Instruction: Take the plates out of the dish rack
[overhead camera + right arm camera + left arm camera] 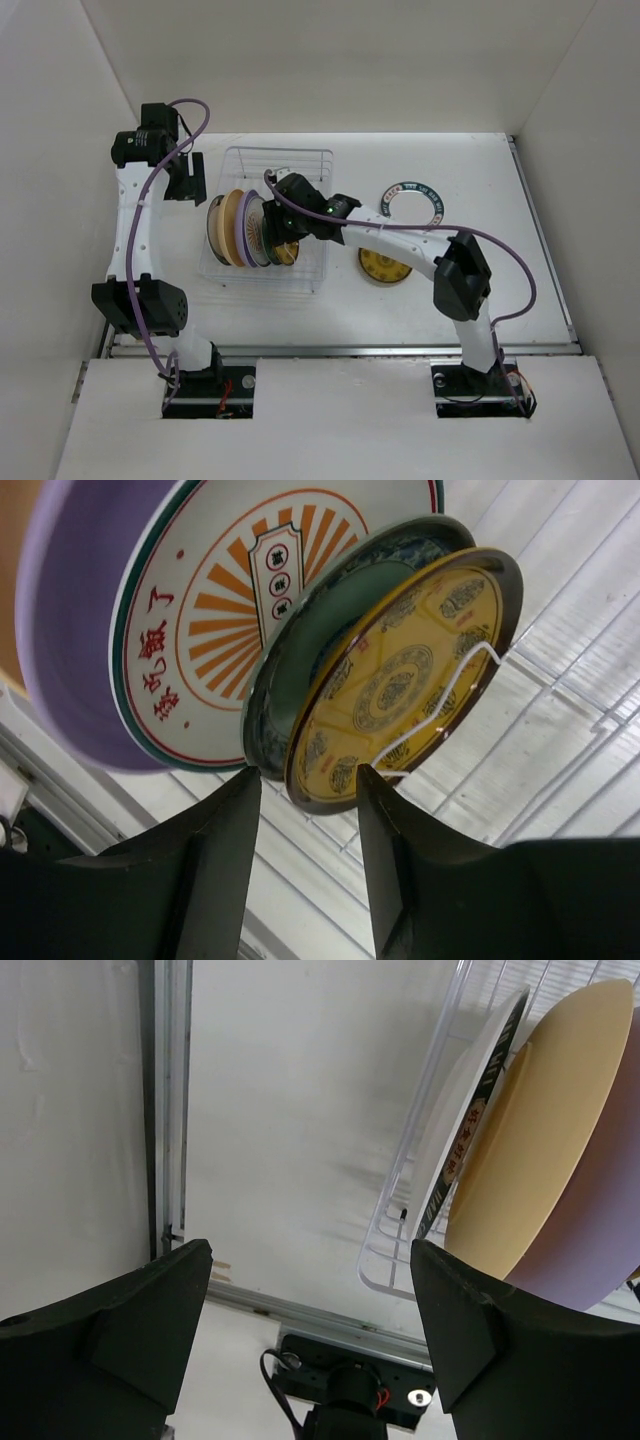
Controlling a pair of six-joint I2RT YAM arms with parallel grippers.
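The dish rack holds several plates on edge. My right gripper hangs over them. In the right wrist view it is open, its fingers on either side of the lower rim of the yellow-brown patterned plate. Behind that plate stand a teal-blue one, a white one with an orange-red design and a lavender one. My left gripper is open and empty, left of the rack. It faces a tan-yellow plate and a green-rimmed white plate.
Two plates lie flat on the table right of the rack: a teal-rimmed white one, partly under my right arm, and a yellow one. White walls close in the table on the left, back and right. A metal rail runs along the near edge.
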